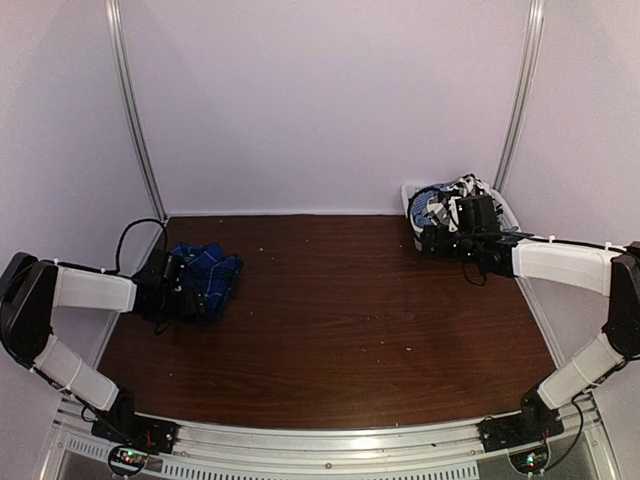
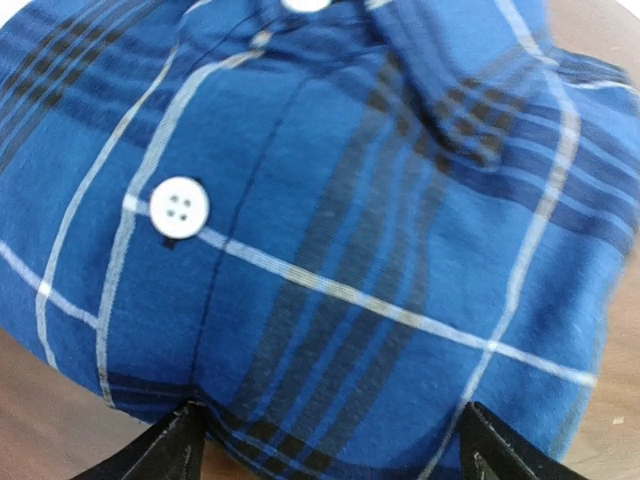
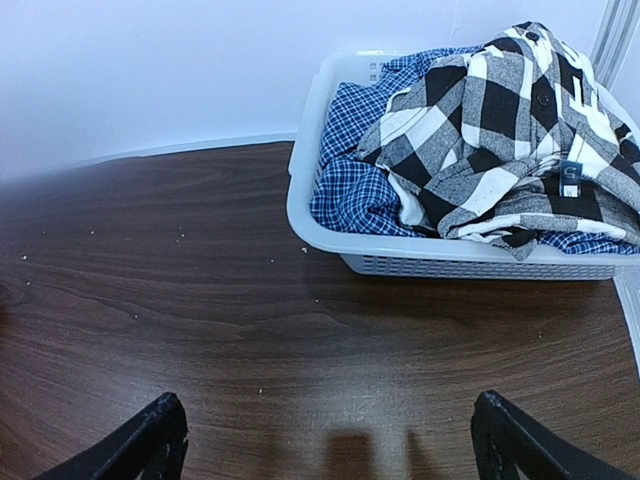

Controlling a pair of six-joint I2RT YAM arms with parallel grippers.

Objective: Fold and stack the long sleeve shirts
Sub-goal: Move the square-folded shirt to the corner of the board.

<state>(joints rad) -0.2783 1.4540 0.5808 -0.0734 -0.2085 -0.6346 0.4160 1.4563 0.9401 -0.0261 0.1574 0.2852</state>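
The blue-and-black plaid shirt [image 1: 207,277] lies folded in a bundle at the table's left. It fills the left wrist view [image 2: 330,220], showing a white button and the collar. My left gripper [image 1: 172,287] is open right at its near edge, with the fingertips [image 2: 175,452] set wide at either side of the cloth. The black-and-white checked shirt [image 3: 490,120] lies crumpled in a white basket [image 3: 400,250] at the back right [image 1: 466,186]. My right gripper [image 1: 442,236] is open and empty, low over bare wood in front of the basket [image 1: 409,192].
A small-checked blue shirt [image 3: 360,180] lies under the black-and-white one in the basket. The brown wooden table [image 1: 340,310] is closed in by white walls at the back and sides. Cables run along both arms.
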